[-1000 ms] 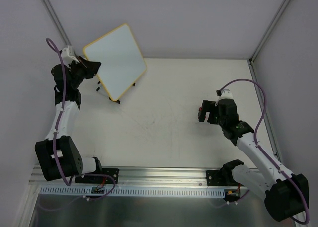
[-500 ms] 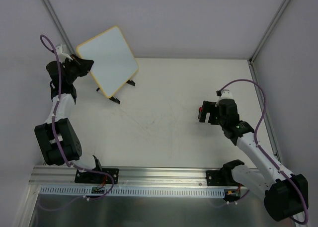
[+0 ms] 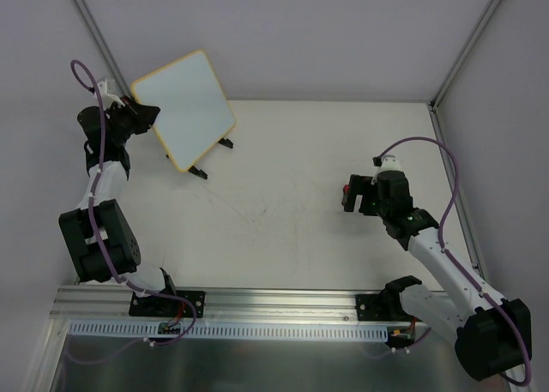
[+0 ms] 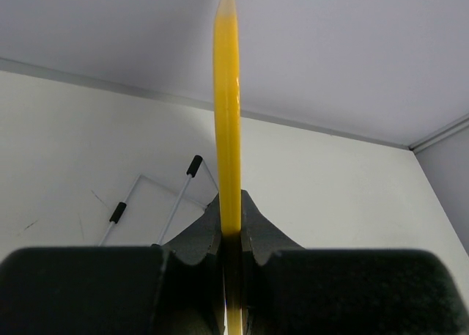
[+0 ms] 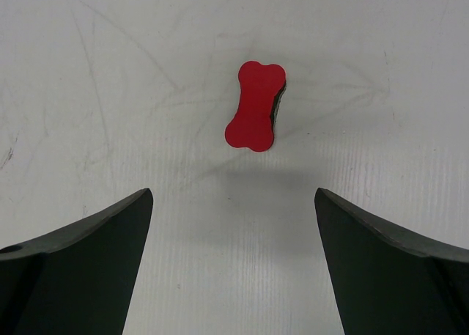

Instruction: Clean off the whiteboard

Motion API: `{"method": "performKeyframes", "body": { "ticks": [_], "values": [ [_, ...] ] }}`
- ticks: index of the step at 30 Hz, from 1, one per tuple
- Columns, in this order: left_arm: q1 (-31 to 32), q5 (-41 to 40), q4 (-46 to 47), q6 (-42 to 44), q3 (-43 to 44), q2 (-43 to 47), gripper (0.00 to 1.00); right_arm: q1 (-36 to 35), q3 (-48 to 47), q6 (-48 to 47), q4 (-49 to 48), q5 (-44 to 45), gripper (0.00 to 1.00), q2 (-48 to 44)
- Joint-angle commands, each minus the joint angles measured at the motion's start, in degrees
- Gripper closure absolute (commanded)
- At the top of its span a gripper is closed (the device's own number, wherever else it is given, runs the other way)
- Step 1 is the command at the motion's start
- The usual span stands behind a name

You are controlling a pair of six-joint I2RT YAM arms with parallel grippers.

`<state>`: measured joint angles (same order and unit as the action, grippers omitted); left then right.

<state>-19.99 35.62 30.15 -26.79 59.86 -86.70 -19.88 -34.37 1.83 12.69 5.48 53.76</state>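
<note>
The whiteboard point(image 3: 182, 107), white with a tan-yellow frame, is held tilted above the table's far left corner. No writing shows on the face turned to the top camera. Its two black feet point(image 3: 199, 172) hang at its lower edge. My left gripper point(image 3: 147, 113) is shut on the board's left edge. In the left wrist view the frame point(image 4: 226, 130) stands edge-on between the jaws of that gripper point(image 4: 231, 210). My right gripper point(image 3: 350, 195) is open and empty. It hovers over the small red bow-shaped eraser point(image 5: 255, 106), which lies on the table ahead of the open right gripper point(image 5: 233, 196).
The white table point(image 3: 283, 212) has faint scuff marks. Grey walls close the back and both sides, and the board is close to the left wall point(image 3: 43, 83). A metal rail point(image 3: 274, 310) runs along the near edge with both arm bases.
My left arm has swung the whiteboard left and a little lower, then nearly stopped. The right arm has barely moved.
</note>
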Motion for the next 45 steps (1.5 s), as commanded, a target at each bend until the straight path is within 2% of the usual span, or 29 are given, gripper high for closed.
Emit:
{"method": "performKeyframes", "body": {
  "ticks": [1,33,45],
  "values": [
    [-0.93,1.91,11.42,2.26,1.49,1.09,1.0,0.54,-0.26,-0.86,-0.3,-0.82,0.04,0.03],
    [-2.69,1.12,5.19,16.67,-11.69,3.02,1.0,0.63,1.06,0.02,0.41,-1.61,0.05,-0.85],
    [-3.13,-4.32,-0.71,24.76,-14.33,3.11,1.0,0.63,2.2,0.02,0.85,-1.96,0.04,-2.43]
  ]
}}
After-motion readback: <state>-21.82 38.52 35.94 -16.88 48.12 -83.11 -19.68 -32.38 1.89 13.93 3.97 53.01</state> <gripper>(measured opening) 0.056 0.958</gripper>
